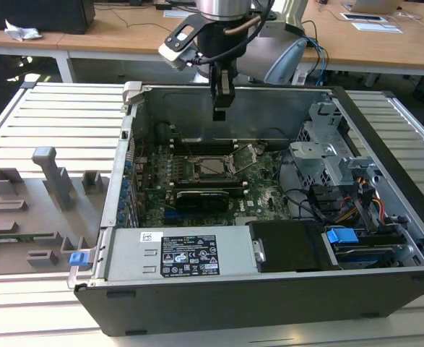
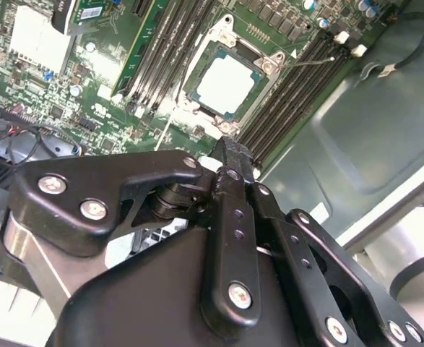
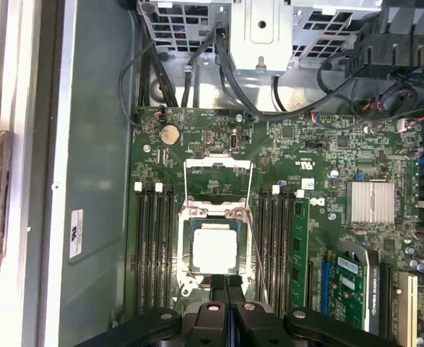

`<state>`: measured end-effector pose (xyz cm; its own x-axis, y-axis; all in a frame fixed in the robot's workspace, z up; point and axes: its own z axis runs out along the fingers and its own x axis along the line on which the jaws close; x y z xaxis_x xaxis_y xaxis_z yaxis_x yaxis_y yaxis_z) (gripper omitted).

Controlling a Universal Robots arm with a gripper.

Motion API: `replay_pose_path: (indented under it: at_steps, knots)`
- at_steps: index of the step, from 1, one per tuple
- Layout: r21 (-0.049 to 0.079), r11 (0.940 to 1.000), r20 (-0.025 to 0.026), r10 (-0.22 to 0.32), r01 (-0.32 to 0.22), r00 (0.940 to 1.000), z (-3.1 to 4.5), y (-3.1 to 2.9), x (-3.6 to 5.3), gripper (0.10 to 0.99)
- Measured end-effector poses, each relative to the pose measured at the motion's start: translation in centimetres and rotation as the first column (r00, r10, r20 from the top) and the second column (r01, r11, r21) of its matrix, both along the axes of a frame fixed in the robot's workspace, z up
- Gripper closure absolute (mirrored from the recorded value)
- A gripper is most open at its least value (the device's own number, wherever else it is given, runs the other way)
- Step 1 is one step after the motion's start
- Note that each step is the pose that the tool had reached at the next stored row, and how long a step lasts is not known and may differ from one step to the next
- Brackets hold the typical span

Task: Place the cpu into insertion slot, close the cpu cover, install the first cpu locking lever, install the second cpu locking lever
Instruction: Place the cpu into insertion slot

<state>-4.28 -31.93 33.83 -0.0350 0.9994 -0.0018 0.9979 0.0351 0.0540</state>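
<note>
— What's the biggest thing in front of you?

— A slatted table (image 1: 53, 116). On it lies an open case (image 1: 233, 307), and at the exterior view's left a grey plate (image 1: 24, 217) of holders.

— Inside the case?

— A power supply (image 1: 146, 253) along the near wall. It carries white labels (image 1: 190, 259), but I can't make out the print. Behind it is the green board (image 1: 154, 191).

— And your pincer?

— My pincer (image 1: 220, 113) hangs above the board, over the far side of the case. Its fingers (image 3: 220, 289) are pressed flat together and there is nothing between them.

— Where's the cover?

— In the first wrist view the cover (image 3: 219, 163) is swung open, away from the socket, toward a coin battery (image 3: 168, 134). The board shows through its window.

— The slot?

— The slot (image 3: 182, 246) sits between the two banks of memory slots (image 3: 154, 246), just past my fingertips.

— The cpu?

— The cpu (image 3: 214, 253) lies flat in the slot with its silver top up. It shows pale and uncovered in the second wrist view (image 2: 226, 83) too.

— Any lever?

— A thin wire lever (image 3: 255, 253) slants beside the slot, across the memory slots.

— Any writing you can read?

— A white sticker (image 3: 76, 235) on the case's far wall has dark print that is too small to tell. The board's lettering is the same.
</note>
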Motion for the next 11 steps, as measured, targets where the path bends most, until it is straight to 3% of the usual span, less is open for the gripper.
replay_pose_path:
  at_steps: [3,11]
  knots:
    - [0.000,1.0000,0.0001,0.000,0.000,1.0000,0.56,0.00,0.00,0.980]
    - [0.000,1.0000,0.0000,0.000,0.000,1.0000,0.59,0.00,0.00,0.980]
